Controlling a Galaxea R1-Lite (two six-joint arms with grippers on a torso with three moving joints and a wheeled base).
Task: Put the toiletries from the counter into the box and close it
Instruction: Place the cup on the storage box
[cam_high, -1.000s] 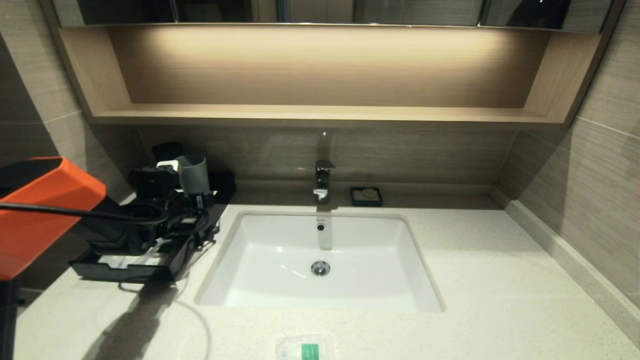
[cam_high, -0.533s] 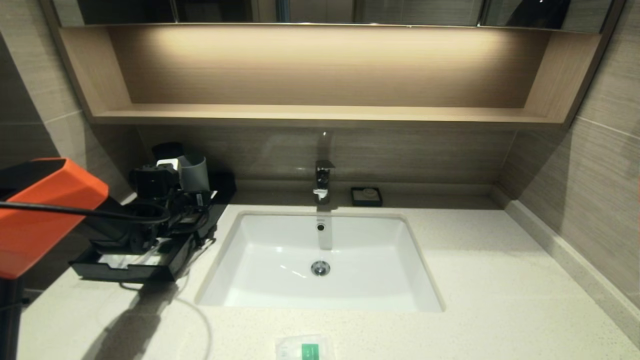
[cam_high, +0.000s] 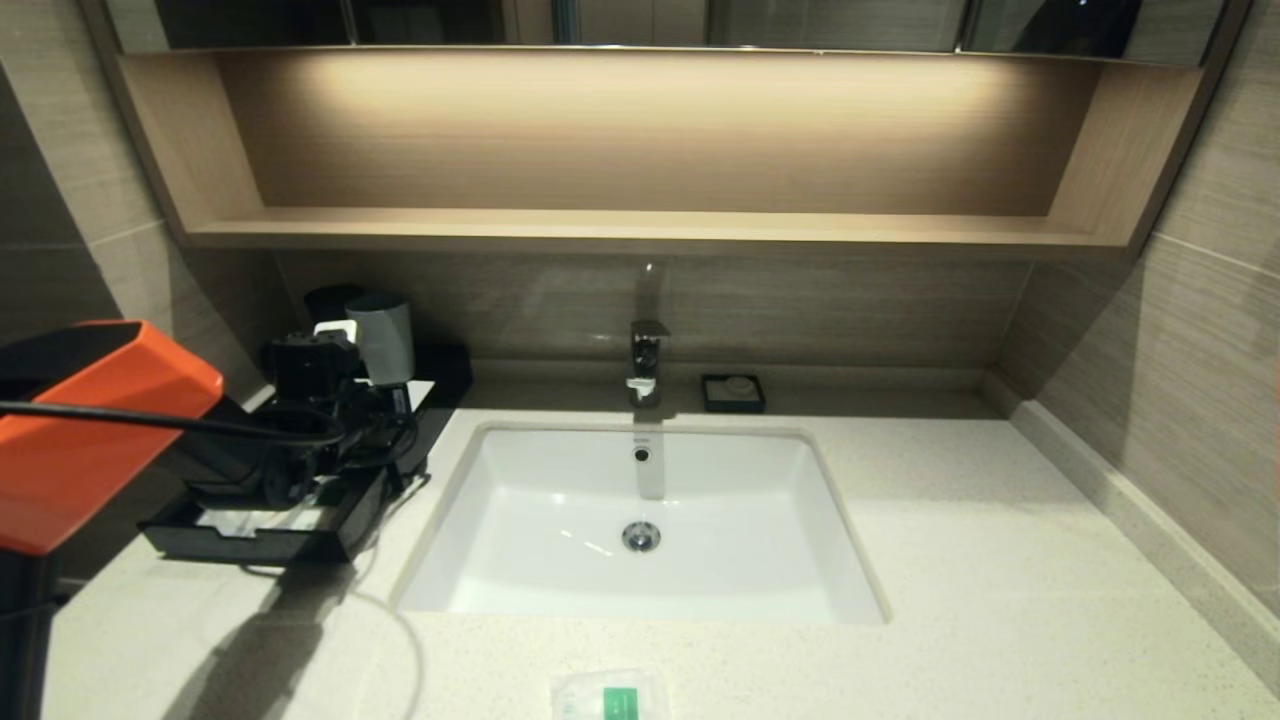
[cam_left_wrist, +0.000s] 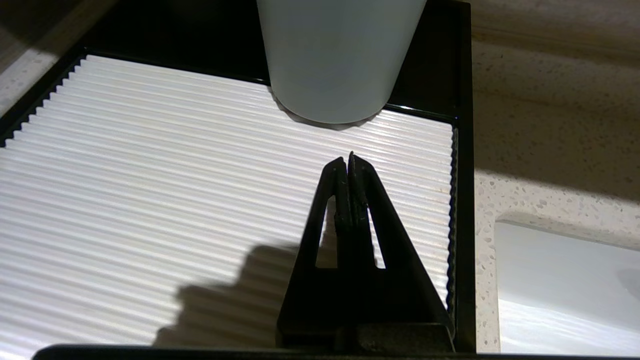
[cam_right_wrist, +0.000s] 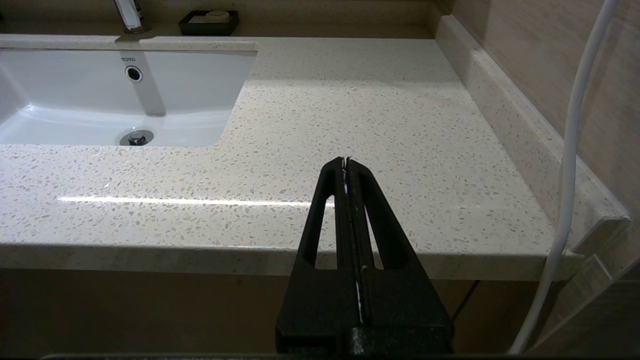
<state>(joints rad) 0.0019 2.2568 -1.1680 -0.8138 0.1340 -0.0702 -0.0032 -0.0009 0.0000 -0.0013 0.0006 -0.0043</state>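
Observation:
The black box (cam_high: 300, 540) stands on the cream counter (cam_high: 1000, 560), left of the sink, with its front drawer pulled out. Pale wrapped things (cam_high: 250, 520) lie in the drawer; I cannot tell them apart. One small squarish packet (cam_high: 610, 697) with a green label lies on the counter in front of the sink. My left gripper (cam_left_wrist: 348, 159) is shut and empty above the box's white ribbed top panel (cam_left_wrist: 150, 165), just short of a grey cup (cam_left_wrist: 340, 55). It also shows in the head view (cam_high: 385, 408). My right gripper (cam_right_wrist: 345, 162) is shut and empty, parked before the counter's front edge, right of the sink.
The white sink (cam_high: 640, 590) is set in the middle of the counter, with a faucet (cam_high: 645, 360) behind it. A small black soap dish (cam_high: 733, 392) sits by the back wall. The grey cup (cam_high: 383, 340) stands on the box's top. A side wall bounds the counter on the right.
My left arm has shifted slightly over the box, and the grey cup shows more fully. The drawer and the small packet have not moved.

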